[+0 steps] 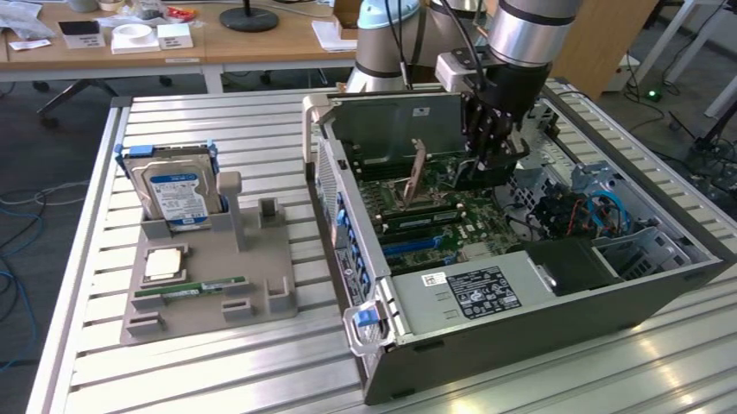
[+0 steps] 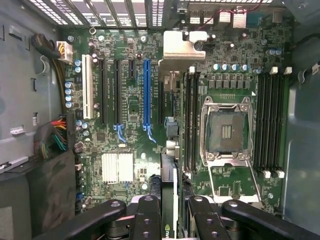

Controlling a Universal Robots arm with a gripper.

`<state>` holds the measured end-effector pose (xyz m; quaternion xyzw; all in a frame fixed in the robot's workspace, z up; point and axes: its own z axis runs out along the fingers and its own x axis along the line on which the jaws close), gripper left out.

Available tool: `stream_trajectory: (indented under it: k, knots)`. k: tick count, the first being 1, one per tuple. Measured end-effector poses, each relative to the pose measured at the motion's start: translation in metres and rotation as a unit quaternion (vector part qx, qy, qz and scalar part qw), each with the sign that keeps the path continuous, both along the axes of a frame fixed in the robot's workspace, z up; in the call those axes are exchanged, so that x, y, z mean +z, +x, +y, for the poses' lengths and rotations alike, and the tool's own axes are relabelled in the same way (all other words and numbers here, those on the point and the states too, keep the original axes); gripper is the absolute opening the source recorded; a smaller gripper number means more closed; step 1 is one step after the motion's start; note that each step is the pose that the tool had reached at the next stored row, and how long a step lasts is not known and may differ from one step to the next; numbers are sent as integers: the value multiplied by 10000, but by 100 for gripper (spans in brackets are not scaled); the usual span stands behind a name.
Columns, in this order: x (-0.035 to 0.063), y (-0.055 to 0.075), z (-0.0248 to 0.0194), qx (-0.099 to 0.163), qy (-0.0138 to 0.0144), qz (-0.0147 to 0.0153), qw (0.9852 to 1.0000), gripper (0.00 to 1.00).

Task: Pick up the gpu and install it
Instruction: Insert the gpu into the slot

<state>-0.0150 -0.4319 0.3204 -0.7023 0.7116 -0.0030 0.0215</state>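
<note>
One step in hand, to judge from the scene: bringing the graphics card (image 2: pixel 168 182) to the board, with the picking up already done. Seems to call for keeping the card's lower edge parallel to a slot, probably the long blue slot (image 2: pixel 146 95), and straight above it, clear of the memory slots (image 2: pixel 191 120) just beside.

Nearest to the wrist, the end effector (image 2: pixel 172 220): narrowed to a small gap and clamped on the thin dark card, held edge-on between the fingers (image 2: pixel 148 215). Below that, the green motherboard (image 2: pixel 130 107) with an empty processor socket (image 2: pixel 226 131).

In the exterior view, lowered inside the open computer case (image 1: pixel 553 328) on the desk (image 1: pixel 230 129). Farther off, toward the exterior view's left, a grey holder (image 1: pixel 190 310) with a hard drive (image 1: pixel 173 190) upright in it, well apart from the case.
</note>
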Motion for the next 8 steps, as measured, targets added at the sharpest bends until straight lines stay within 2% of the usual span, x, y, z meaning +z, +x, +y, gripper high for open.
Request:
stream_trajectory:
  k: [8]
  knots:
    - [-58,-1,0,0,0,0,10000,26]
